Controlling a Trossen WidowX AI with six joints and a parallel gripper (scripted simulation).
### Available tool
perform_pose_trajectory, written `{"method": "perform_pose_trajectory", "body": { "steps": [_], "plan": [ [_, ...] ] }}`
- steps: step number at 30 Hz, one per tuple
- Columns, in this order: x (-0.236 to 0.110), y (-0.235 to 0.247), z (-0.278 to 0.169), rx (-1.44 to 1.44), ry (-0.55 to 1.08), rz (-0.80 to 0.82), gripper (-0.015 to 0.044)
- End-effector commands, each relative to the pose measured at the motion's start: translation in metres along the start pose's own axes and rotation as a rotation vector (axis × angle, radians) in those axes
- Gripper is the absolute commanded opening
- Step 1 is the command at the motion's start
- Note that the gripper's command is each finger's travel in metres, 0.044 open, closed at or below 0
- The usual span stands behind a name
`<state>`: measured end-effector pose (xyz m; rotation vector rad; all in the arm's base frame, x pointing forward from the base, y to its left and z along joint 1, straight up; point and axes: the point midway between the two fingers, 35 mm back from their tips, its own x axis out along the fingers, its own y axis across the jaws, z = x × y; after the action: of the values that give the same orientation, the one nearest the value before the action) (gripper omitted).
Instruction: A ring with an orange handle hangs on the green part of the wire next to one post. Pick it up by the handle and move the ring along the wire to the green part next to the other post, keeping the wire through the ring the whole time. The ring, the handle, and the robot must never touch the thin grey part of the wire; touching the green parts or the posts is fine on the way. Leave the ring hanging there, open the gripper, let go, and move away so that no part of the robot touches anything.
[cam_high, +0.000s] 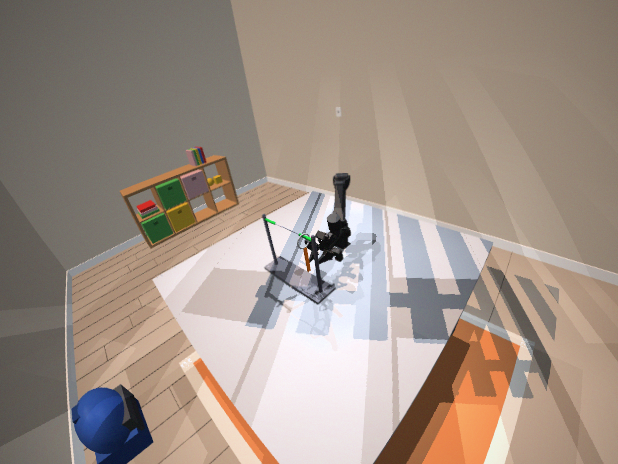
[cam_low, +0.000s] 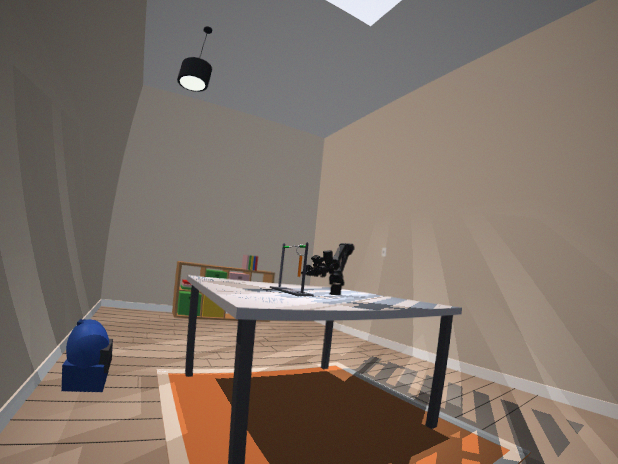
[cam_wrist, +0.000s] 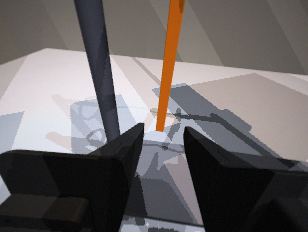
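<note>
Wooden shelf unit (cam_high: 172, 176), blue ball (cam_high: 98, 419), ceiling lamp (cam_low: 194, 73).

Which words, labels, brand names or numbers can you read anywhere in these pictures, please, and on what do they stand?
None can be read.
The storage bins on the bookshelf each carry a small dark mark, too small to read.
The book spines on top are only coloured stripes.
The arm, gripper and orange handle bear no text.
</note>
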<state>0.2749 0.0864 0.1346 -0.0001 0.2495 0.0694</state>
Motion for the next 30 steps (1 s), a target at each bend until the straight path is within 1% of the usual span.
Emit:
{"method": "perform_pose_trajectory", "body": {
  "steps": [1,15,17,25,26,30],
  "plan": [
    [0.000,-0.001,0.000,0.006,-0.001,-0.003,0.0160],
    [0.000,-0.001,0.000,0.006,-0.001,-0.003,0.0160],
    [-0.004,0.000,0.001,0.001,-0.001,0.000,0.0212],
    [-0.044,-0.002,-0.001,0.001,0.000,0.000,0.0423],
    [-0.045,-0.002,-0.002,0.001,0.000,0.000,0.0440],
    [-0.045,-0.002,-0.002,0.001,0.000,0.000,0.0440]
  ]
}}
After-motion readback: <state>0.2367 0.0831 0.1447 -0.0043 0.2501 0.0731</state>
